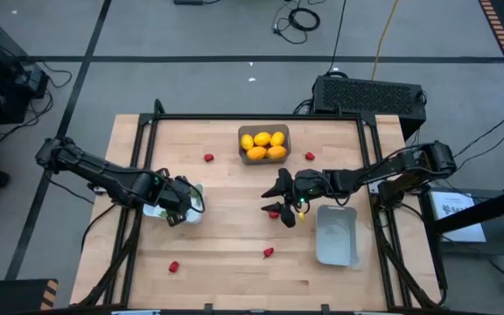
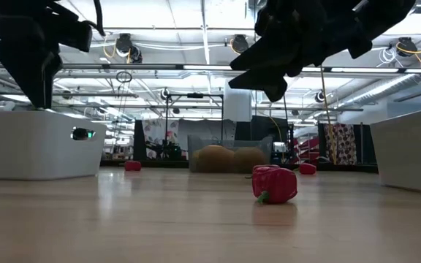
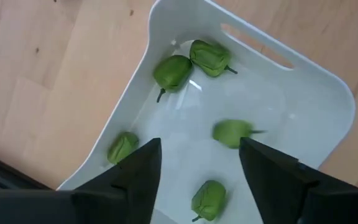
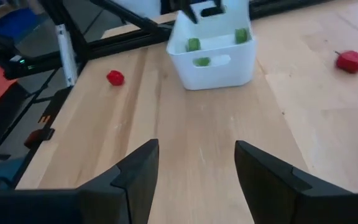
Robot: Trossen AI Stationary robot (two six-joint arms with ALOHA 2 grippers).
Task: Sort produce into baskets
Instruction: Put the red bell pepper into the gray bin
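My left gripper (image 3: 197, 171) stands open, pointing down over a white basket (image 3: 303, 93) at the table's left, which holds several green pieces (image 3: 173, 71). Nothing is between its fingers. My right gripper (image 1: 275, 201) hangs open near the table's middle, above a red piece (image 2: 274, 183) that lies on the wood. Its fingers (image 4: 135, 174) are bare. A dark basket (image 1: 283, 131) at the far middle holds yellow and orange fruits (image 1: 263, 145). An empty pale basket (image 1: 337, 236) stands at the near right.
Loose red pieces lie on the wood: one at the far left of the dark basket (image 1: 208, 157), one to its right (image 1: 310, 157), and two near the front (image 1: 174, 266) (image 1: 269, 253). A black frame (image 1: 234, 116) rims the table.
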